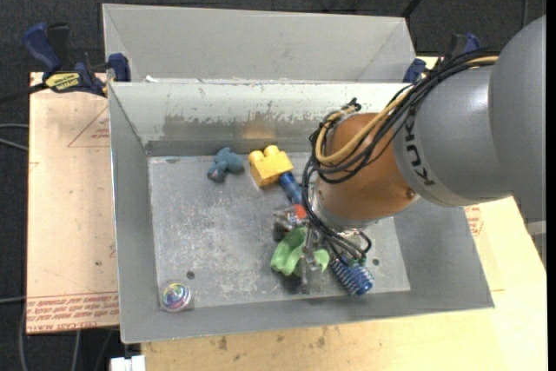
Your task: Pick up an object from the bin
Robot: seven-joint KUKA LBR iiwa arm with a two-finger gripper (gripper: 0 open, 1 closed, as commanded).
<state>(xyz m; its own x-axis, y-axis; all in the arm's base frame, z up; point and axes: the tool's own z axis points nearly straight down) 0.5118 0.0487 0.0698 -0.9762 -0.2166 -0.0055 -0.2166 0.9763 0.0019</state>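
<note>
My gripper (300, 235) is low in the bin's front right part, directly over a crumpled green thing (287, 256) that lies on the floor and partly wraps around it. A blue ribbed coil (353, 277) lies just right of the green thing. Behind the gripper, a yellow toy block (268, 164) rests near the back wall, with a blue stick (289, 184) running from it toward the gripper. Something small and red (300, 210) peeks out by the gripper's upper edge.
A small grey-blue figure (224, 164) lies left of the yellow block. A shiny little ball (175, 297) sits in the front left corner. The arm's orange cover and cables hang over the bin's right side, hiding the floor beneath.
</note>
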